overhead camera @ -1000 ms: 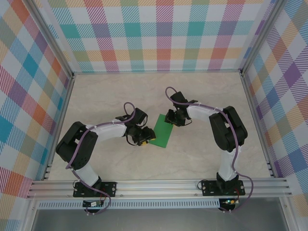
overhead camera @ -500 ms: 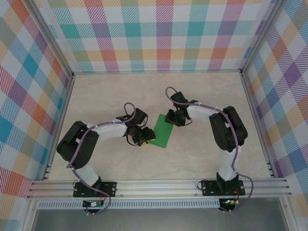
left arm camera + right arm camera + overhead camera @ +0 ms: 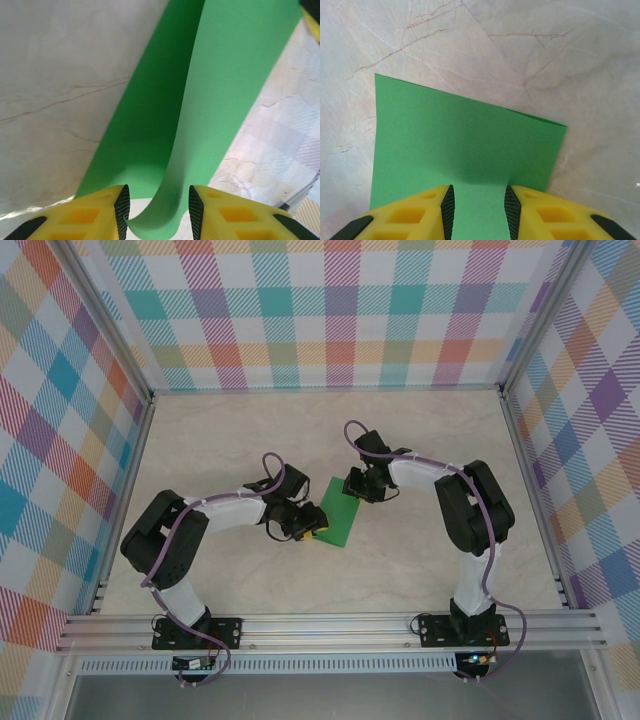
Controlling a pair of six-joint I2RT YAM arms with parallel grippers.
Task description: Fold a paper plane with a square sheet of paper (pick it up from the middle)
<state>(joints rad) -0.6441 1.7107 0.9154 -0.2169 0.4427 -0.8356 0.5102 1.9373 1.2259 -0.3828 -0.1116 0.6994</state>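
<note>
Lying on the table [image 3: 430,560], the folded square sheet of paper [image 3: 338,510] is straddled, not gripped: its curled layer by the parted left gripper [image 3: 156,202], with the parted right gripper [image 3: 479,197] over its flat part.

top: high overhead, far, looking down | wrists: close, low, facing forward-down | all share green sheet [image 3: 337,510]

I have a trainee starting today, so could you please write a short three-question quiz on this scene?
1. Fill in: in front of the right hand, the green paper lies ____ on the table.
2. At which hand does a paper layer curl upward? A. left hand B. right hand
3. True or false: the paper is crumpled into a ball.
Key: 1 flat; 2 A; 3 false.
</note>
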